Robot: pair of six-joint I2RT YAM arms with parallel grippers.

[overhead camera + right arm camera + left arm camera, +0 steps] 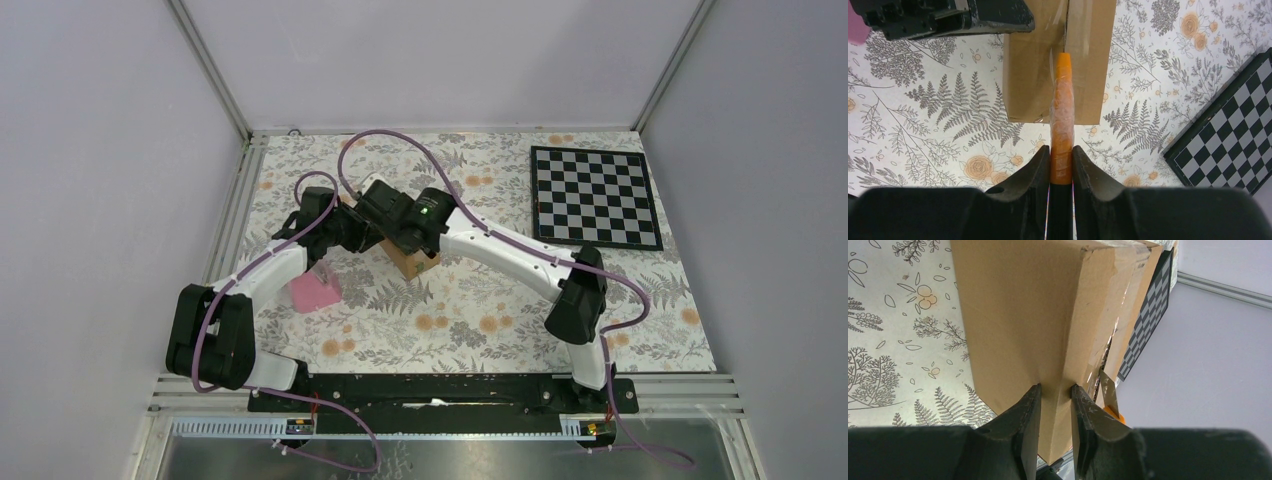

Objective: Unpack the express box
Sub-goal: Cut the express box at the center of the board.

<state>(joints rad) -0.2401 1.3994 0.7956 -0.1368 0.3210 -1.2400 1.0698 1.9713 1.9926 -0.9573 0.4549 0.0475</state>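
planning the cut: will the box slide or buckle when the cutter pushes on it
The box probably won't slide: the left gripper pinches its edge. The cardboard creases there, so it is likely crushable. The glossy taped seam under the cutter may be slippery.

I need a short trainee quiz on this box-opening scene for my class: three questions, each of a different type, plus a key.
1. True or false: the left gripper pinches an edge of the express box.
2. The right gripper holds: A) nothing, B) an orange cutter, C) the express box.
3. Fill in: the cutter lines up with the box's taped ____.
Key: 1 true; 2 B; 3 seam.
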